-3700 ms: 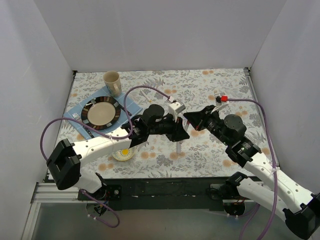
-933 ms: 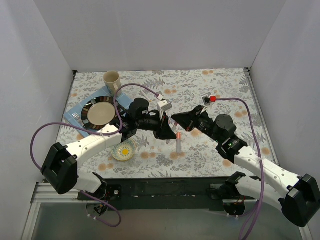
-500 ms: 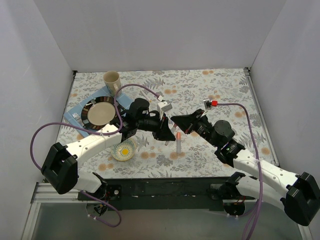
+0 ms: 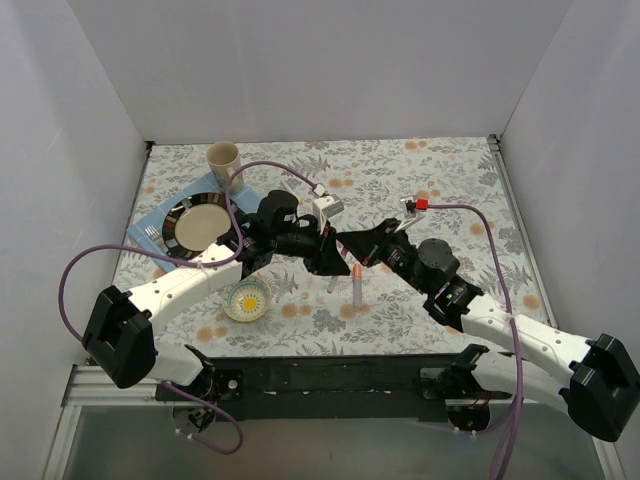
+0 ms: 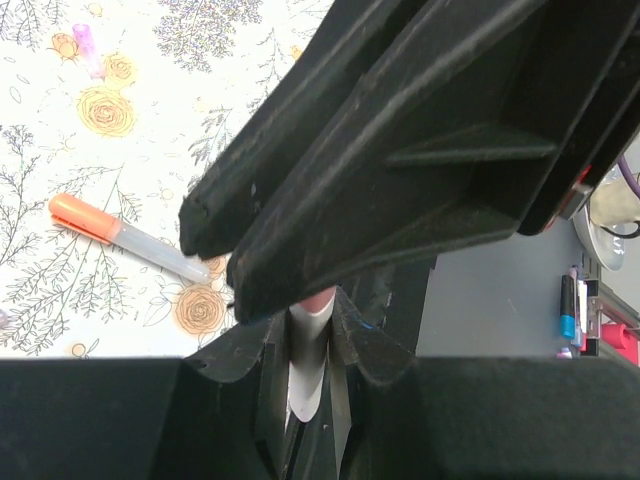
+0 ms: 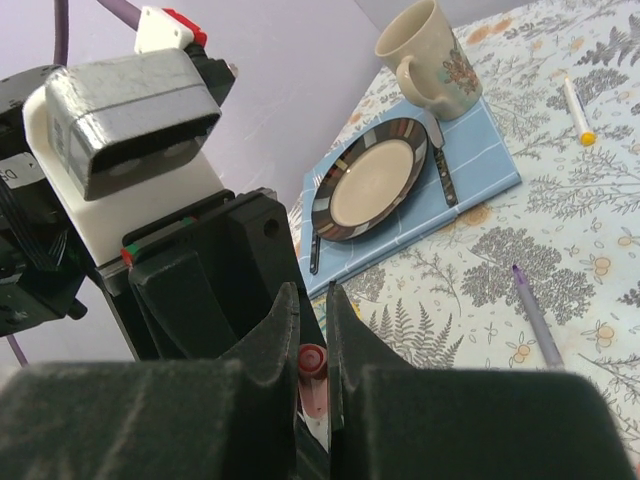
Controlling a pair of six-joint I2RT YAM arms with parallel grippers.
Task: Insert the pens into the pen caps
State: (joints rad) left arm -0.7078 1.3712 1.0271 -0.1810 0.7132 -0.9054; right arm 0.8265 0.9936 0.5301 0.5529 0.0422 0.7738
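Note:
My left gripper [image 5: 310, 312] is shut on a pale-barrelled pen [image 5: 305, 375] with a pinkish end that points up. My right gripper [image 6: 312, 300] is shut on a pink-red pen cap [image 6: 312, 362]. In the top view the left gripper [image 4: 333, 266] and the right gripper [image 4: 346, 246] meet tip to tip above mid-table. The right gripper's black fingers [image 5: 400, 150] hide where pen and cap meet. An orange-capped pen [image 5: 125, 235] lies on the cloth, seen also from above as the orange pen [image 4: 356, 284]. A purple-tipped pen [image 6: 535, 315] and a yellow-tipped pen [image 6: 578, 105] lie loose.
A striped plate [image 4: 201, 222] with dark cutlery rests on a blue mat [image 4: 262, 208] at the back left, beside a beige mug [image 4: 224, 162]. A small white dish with a yellow centre [image 4: 248, 298] sits near the left arm. White walls enclose the floral tabletop.
The right gripper has moved left and stayed tip to tip with the left gripper. The left gripper has shifted slightly left and back. The orange pen has stayed put.

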